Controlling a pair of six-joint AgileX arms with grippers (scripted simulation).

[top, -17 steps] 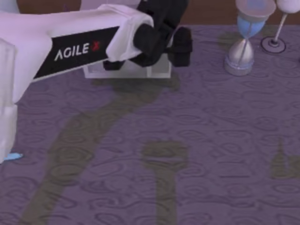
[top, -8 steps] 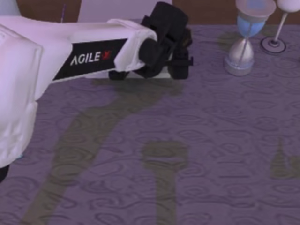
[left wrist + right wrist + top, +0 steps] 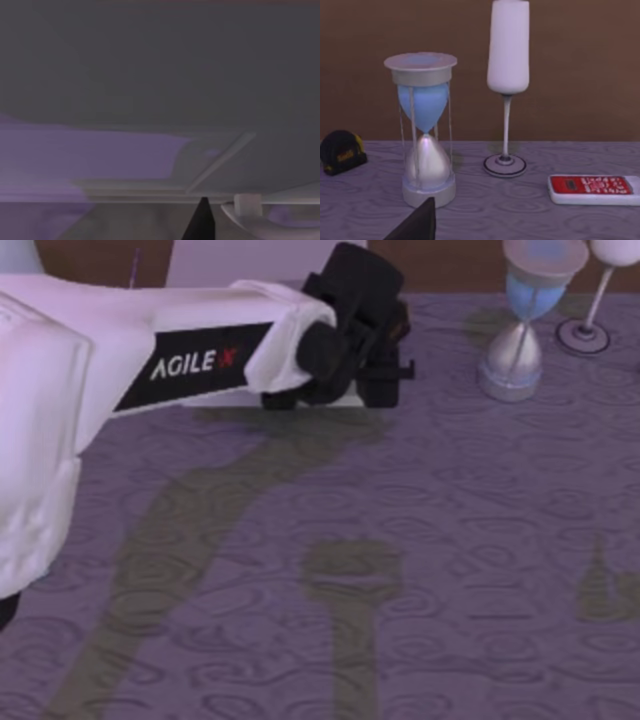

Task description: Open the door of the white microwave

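The white microwave (image 3: pixel 262 262) stands at the table's far edge, left of centre, mostly hidden under my left arm. My left gripper (image 3: pixel 385 355) is black and sits right at the microwave's front right corner. In the left wrist view the door (image 3: pixel 150 65) fills the picture from very close. Its greyish window lets the purple interior (image 3: pixel 85 150) show through. A small white block (image 3: pixel 247 204) sits at the door's edge, just beside the dark tip of my left gripper (image 3: pixel 202 222). My right gripper (image 3: pixel 420 224) is parked off the top view, with only a dark corner showing.
An hourglass with blue sand (image 3: pixel 522 330) and a tall white glass (image 3: pixel 592 300) stand at the far right. The right wrist view also shows a red-faced remote (image 3: pixel 594 189) and a black tape measure (image 3: pixel 340 152) on the purple table (image 3: pixel 450 540).
My left arm has swung down across the microwave's front, covering the white base seen a second ago. Over the last half second the gripper has only drawn its fingers closer together.
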